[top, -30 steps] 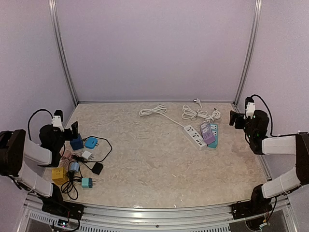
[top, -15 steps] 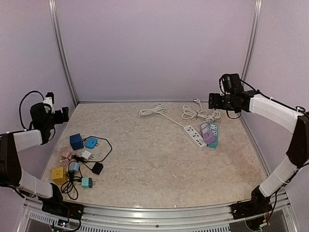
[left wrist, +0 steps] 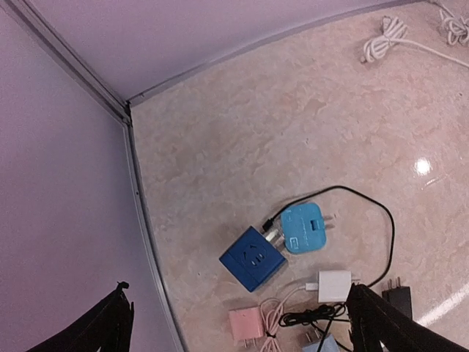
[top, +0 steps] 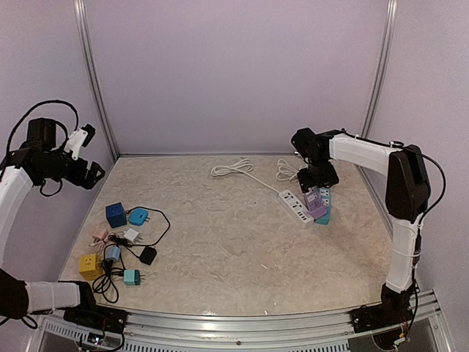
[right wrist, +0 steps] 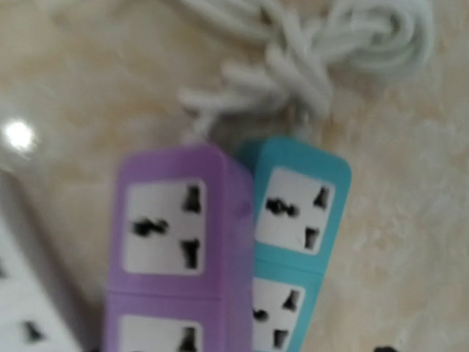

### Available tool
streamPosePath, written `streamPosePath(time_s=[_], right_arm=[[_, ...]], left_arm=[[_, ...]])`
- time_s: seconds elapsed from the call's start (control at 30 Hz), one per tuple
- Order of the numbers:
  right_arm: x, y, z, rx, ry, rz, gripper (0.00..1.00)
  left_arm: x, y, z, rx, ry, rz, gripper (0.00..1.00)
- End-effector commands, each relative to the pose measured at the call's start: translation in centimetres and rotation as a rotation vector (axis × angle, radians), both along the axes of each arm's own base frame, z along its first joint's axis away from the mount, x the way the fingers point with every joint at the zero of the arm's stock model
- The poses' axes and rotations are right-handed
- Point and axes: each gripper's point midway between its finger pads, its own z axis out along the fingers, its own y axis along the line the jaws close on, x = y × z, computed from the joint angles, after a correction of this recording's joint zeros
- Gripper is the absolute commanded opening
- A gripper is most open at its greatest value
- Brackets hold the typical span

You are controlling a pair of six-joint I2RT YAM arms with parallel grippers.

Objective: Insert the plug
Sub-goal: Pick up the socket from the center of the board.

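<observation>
Several plugs lie at the left: a dark blue cube adapter [top: 116,215] [left wrist: 253,258], a light blue plug [top: 138,215] [left wrist: 304,229], a white one [left wrist: 335,284] and a pink one [left wrist: 245,323]. A purple power strip [top: 315,202] [right wrist: 176,249] and a teal one [top: 325,205] [right wrist: 297,235] lie side by side at the right. My left gripper [top: 91,172] [left wrist: 245,326] hangs high by the left wall, open and empty. My right gripper [top: 320,180] hovers close over the two strips, open, holding nothing; only a dark fingertip [right wrist: 381,348] shows.
A white power strip [top: 295,207] lies left of the purple one. Coiled white cords [top: 231,168] [right wrist: 315,51] sit near the back wall. A yellow cube [top: 89,265], a black plug [top: 147,255] and a teal plug [top: 132,276] lie among tangled black cable.
The right arm has swung from the right edge out over the purple and teal strips. The left arm has lifted away from the plugs, up and back toward the left wall.
</observation>
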Motion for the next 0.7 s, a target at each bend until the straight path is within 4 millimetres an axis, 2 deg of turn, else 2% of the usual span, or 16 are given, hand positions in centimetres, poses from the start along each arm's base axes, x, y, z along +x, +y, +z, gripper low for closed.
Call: streamPosePath(time_s=[0.0, 0.2, 0.4, 0.67], right_arm=[[-1.5, -0.8, -1.4, -0.085, 0.084, 0.001, 0.78], [-2.1, 0.2, -4.5, -0.031, 0.137, 0.019, 0.77], [-2.1, 0.8, -6.6, -0.057, 0.172, 0.032, 0.77], [-1.9, -1.8, -7.4, -0.263, 0.19, 0.003, 0.6]], left_arm=[[-4.9, -0.6, -7.0, 0.003, 0.305, -0.015, 0.99], [-5.1, -0.8, -9.5, -0.037, 0.365, 0.004, 0.99], [-4.9, -0.7, -9.7, -0.039, 0.372, 0.01, 0.99], [-5.1, -0.7, -9.3, -0.028, 0.353, 0.005, 0.99]])
